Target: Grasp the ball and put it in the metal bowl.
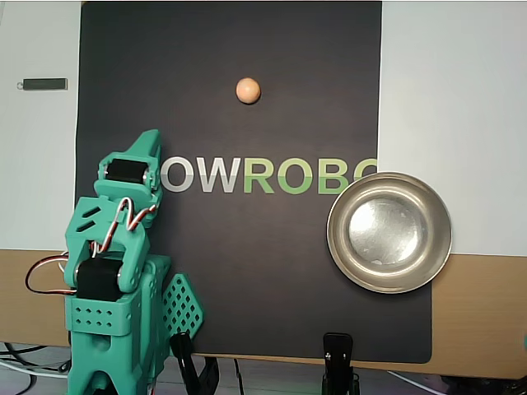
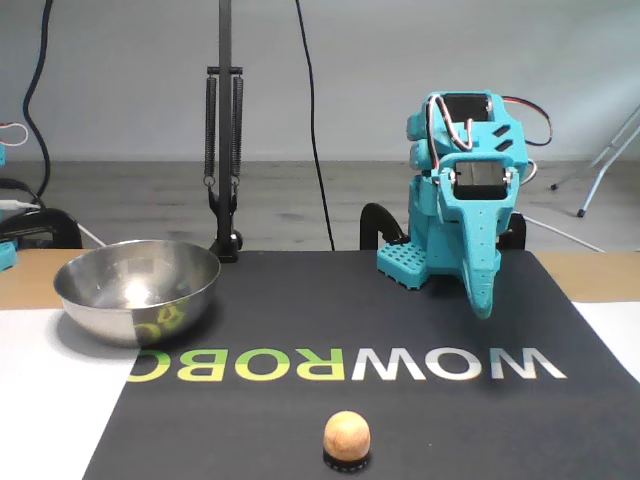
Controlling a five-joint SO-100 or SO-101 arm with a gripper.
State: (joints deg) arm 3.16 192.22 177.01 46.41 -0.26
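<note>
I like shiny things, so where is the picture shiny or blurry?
In the overhead view the metal bowl shines with a pale glare on its flat bottom; in the fixed view the bowl mirrors the mat's green letters on its side; the ball looks sharp, with no blur.
</note>
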